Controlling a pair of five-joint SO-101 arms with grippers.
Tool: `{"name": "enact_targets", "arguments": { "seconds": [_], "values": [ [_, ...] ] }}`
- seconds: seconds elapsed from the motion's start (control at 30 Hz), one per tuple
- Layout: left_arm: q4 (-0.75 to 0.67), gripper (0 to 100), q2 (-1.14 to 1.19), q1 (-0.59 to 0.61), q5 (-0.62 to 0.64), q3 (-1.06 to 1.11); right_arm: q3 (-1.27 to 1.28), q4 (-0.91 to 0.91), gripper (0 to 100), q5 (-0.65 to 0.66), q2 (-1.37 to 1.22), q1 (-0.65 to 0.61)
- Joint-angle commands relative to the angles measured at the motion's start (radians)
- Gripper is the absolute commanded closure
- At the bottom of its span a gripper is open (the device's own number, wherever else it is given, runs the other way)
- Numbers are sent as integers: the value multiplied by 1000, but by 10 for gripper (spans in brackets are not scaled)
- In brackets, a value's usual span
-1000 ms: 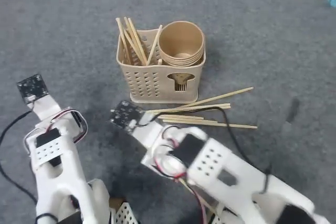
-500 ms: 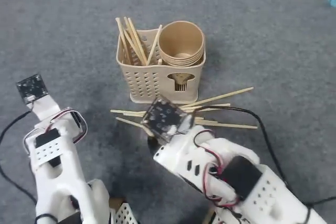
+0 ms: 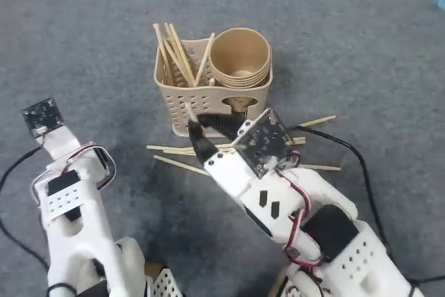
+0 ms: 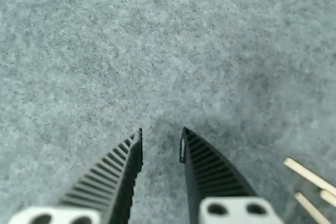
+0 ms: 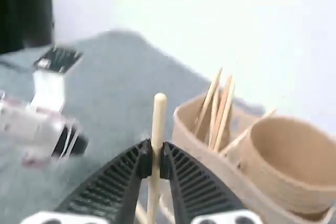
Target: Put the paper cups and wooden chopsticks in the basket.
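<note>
The beige basket (image 3: 208,106) stands at the middle back of the grey carpet. A stack of paper cups (image 3: 240,57) sits in its right compartment, and several wooden chopsticks (image 3: 174,50) lean in its left one. My right gripper (image 3: 197,124) is just in front of the basket, shut on one chopstick (image 3: 190,110) that points upward. In the right wrist view the held chopstick (image 5: 157,121) stands between the fingers of that gripper (image 5: 156,153), with the basket (image 5: 210,145) and cups (image 5: 289,150) close behind. My left gripper (image 4: 161,135) hovers slightly open over bare carpet.
Several loose chopsticks (image 3: 177,149) lie on the carpet in front of the basket, others (image 3: 316,122) reaching to the right. Two chopstick ends (image 4: 310,177) lie near the left gripper. The left arm (image 3: 69,199) stands at the front left.
My right arm has swung up and toward the basket, lifting one chopstick off the carpet and turning it upright. The left arm has not moved.
</note>
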State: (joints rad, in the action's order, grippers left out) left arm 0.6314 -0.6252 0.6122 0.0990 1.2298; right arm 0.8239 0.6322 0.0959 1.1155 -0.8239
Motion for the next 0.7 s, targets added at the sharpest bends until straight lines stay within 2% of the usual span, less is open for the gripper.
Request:
{"name": "enact_targets", "arguments": {
  "seconds": [0.0, 0.1, 0.37, 0.67],
  "values": [
    [0, 882, 5, 2, 3, -33, 32, -251, 990, 9, 19, 35],
    [0, 882, 5, 2, 3, -35, 52, -418, 990, 11, 19, 44],
    [0, 882, 5, 2, 3, -35, 37, -676, 990, 11, -4, 51],
    [0, 882, 5, 2, 3, -35, -226, -733, 990, 12, -243, 51]
  ]
}}
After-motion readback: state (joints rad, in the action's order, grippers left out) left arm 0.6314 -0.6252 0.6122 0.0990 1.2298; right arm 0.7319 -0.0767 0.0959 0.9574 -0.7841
